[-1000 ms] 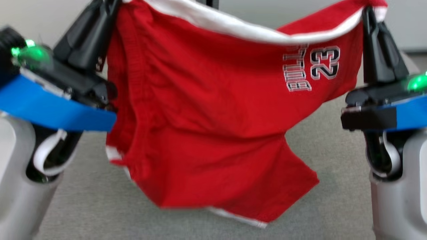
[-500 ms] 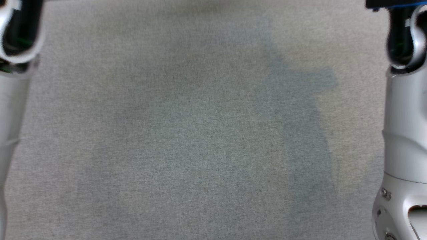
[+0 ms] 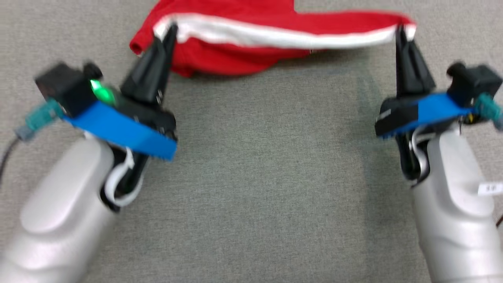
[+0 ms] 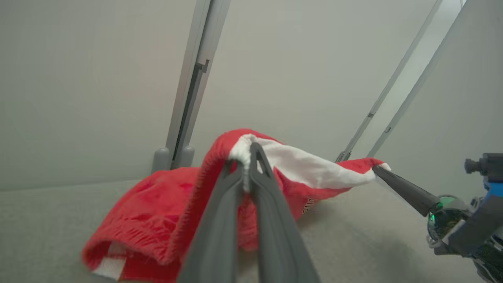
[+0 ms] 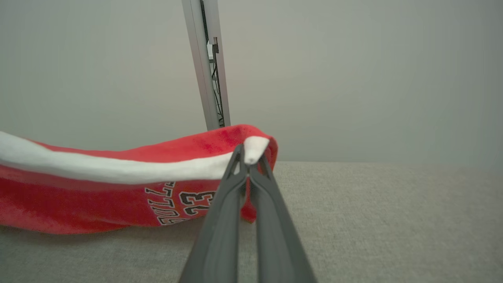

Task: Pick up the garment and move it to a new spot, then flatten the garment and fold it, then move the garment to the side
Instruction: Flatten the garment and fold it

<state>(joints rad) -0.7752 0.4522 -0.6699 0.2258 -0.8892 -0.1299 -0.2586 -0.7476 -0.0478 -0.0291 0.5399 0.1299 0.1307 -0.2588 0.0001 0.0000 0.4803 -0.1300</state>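
Between both hands (image 3: 169,30) (image 3: 401,31), pinched garment (image 3: 251,37) stretches taut.

- Wide open lane down the middle: bare grey desk (image 3: 267,177) runs between the left forearm (image 3: 59,220) and the right forearm (image 3: 452,220), which wall in the sides.
- The far end is blocked: the red garment (image 3: 220,63) stretches taut from the left gripper (image 3: 168,33) across to the right gripper (image 3: 401,33), both jaws pinched on its white band.
- Its loose bulk heaps on the desk past the left jaws.
- Behind it, a pale wall (image 5: 353,78) and an upright metal post (image 5: 206,78) close the back.
- Right of the right jaws, bare desk reaches the wall.
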